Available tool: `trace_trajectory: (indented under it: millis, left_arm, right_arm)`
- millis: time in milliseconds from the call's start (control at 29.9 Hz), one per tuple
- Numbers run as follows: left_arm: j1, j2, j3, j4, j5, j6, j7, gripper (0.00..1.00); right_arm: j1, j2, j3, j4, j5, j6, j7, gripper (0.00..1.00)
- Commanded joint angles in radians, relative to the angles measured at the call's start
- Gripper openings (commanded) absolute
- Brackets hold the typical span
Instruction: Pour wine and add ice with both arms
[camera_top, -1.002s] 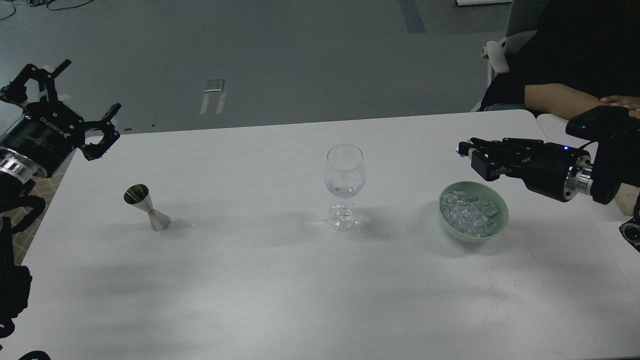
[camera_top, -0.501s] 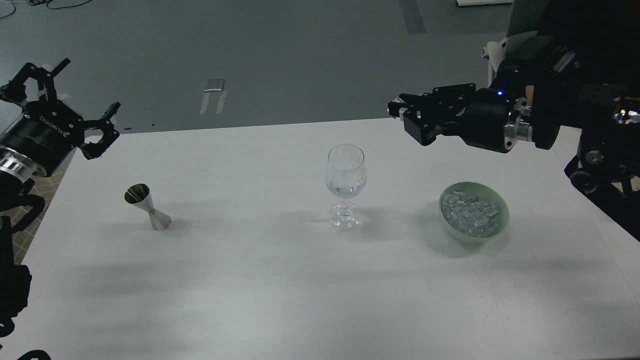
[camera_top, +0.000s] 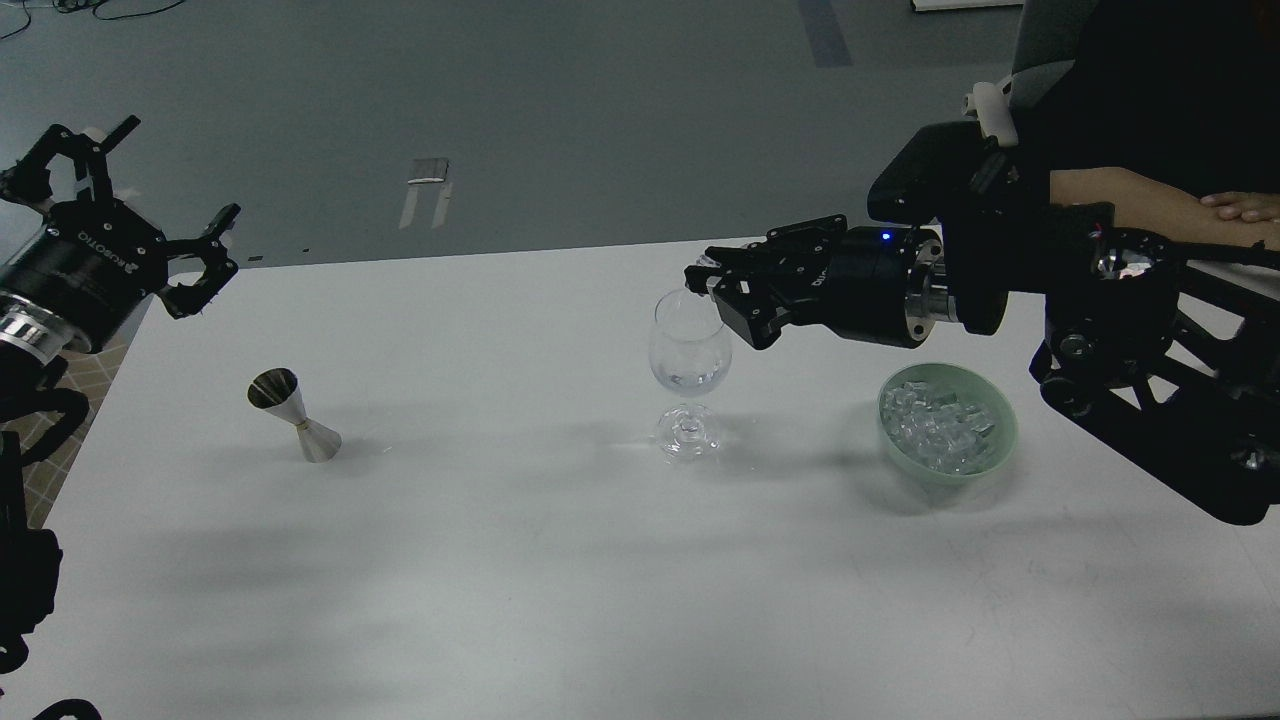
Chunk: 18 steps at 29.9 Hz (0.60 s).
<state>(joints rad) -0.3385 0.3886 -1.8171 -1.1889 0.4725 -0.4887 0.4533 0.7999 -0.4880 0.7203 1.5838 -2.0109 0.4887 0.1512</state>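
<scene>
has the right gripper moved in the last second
Yes. The right gripper has swung left from above the green bowl to the wine glass rim.

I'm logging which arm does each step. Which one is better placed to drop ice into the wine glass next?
Right. The right gripper sits at the rim of the wine glass, fingers closed with something small and clear at their tips, likely ice. The left gripper hangs open far off, beyond the jigger.

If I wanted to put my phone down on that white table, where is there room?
The whole near strip of the table, in front of the jigger, wine glass and green bowl of ice, is bare, as is the gap between jigger and glass. It is crowded at the glass rim, where the right hand hovers.
</scene>
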Motion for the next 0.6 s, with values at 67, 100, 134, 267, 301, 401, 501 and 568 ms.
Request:
trace_trajectory:
  millis: [67, 100, 134, 267, 301, 401, 501, 568]
  left_arm:
    - [-0.001, 0.001, -0.001, 0.000, -0.002, 0.000, -0.001, 0.98]
    - [-0.002, -0.001, -0.001, 0.000, -0.002, 0.000, -0.001, 0.98]
    - [-0.002, -0.001, -0.001, 0.000, -0.002, 0.000, -0.001, 0.98]
    - [-0.001, -0.001, -0.001, 0.000, 0.000, 0.000, -0.001, 0.98]
    - [-0.001, -0.001, -0.001, 0.000, -0.002, 0.000, -0.001, 0.98]
    - [-0.001, -0.001, -0.001, 0.000, -0.002, 0.000, -0.001, 0.98]
    - [-0.002, -0.001, -0.001, 0.000, -0.002, 0.000, -0.001, 0.98]
    - [-0.004, -0.001, -0.001, 0.000, -0.002, 0.000, -0.001, 0.98]
  right_arm:
    - [0.001, 0.020, -0.006, -0.004, 0.000, 0.000, -0.013, 0.06]
    - [-0.001, 0.025, -0.007, -0.004, -0.002, 0.000, -0.018, 0.08]
    - [-0.001, 0.025, -0.007, -0.005, -0.002, 0.000, -0.019, 0.08]
    - [-0.002, 0.028, -0.006, -0.016, -0.002, 0.000, -0.024, 0.15]
    - [-0.004, 0.028, -0.006, -0.016, -0.002, 0.000, -0.024, 0.18]
    - [-0.005, 0.028, -0.006, -0.015, -0.002, 0.000, -0.024, 0.30]
    - [-0.005, 0.028, -0.004, -0.015, 0.000, 0.000, -0.024, 0.40]
    - [-0.004, 0.029, -0.002, -0.015, -0.002, 0.000, -0.024, 0.46]
